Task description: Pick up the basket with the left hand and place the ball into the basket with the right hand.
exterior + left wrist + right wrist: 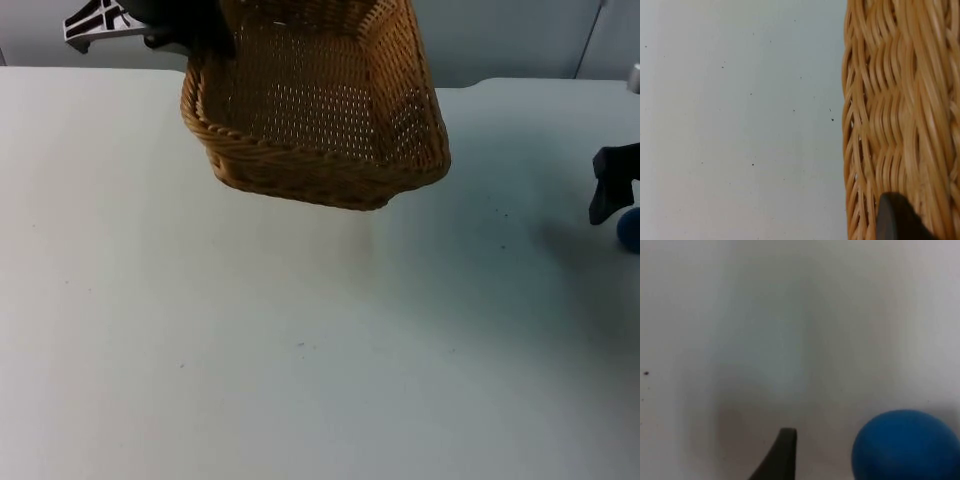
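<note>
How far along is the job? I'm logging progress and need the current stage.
Done: the left end effector holds the wicker basket lifted off the white table. In hand: the right end effector is down beside the blue ball, which lies on the table, not visibly gripped. Left: grasp the ball, carry it over and drop it into the empty basket.
</note>
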